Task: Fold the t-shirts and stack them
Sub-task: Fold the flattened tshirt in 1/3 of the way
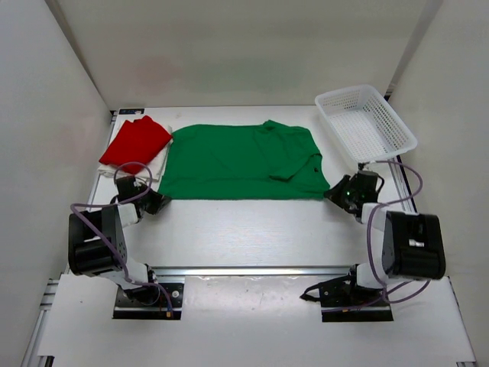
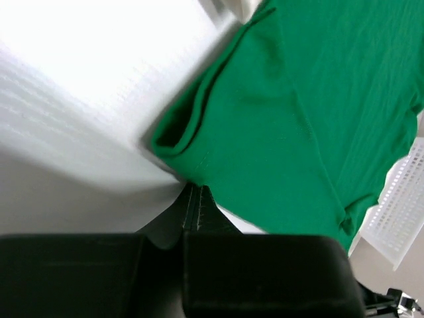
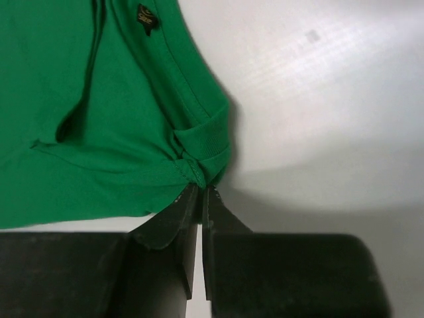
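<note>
On the table (image 1: 252, 229) the green t-shirt (image 1: 237, 160) lies spread out, a basket (image 1: 365, 122) sits far right, the red t-shirt (image 1: 136, 141) rests on the white t-shirt (image 1: 158, 163) far left, and the left gripper (image 2: 195, 189) and right gripper (image 3: 199, 189) each pinch a near green corner.

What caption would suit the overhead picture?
Left gripper and right gripper pinch near corners of the green t-shirt, between red t-shirt and basket.

green t-shirt (image 1: 237, 160) was soft matt knit cloth, finely ribbed, hem stitched; red t-shirt (image 1: 135, 141) looked matt smooth cloth; white t-shirt (image 1: 161, 163) was plain matt cloth too; basket (image 1: 365, 122) was white plastic mesh, slight sheen; table (image 1: 252, 229) showed a smooth, faintly glossy white top; fingers (image 3: 165, 228) of right gripper (image 3: 199, 195) looked matt black plastic
</note>
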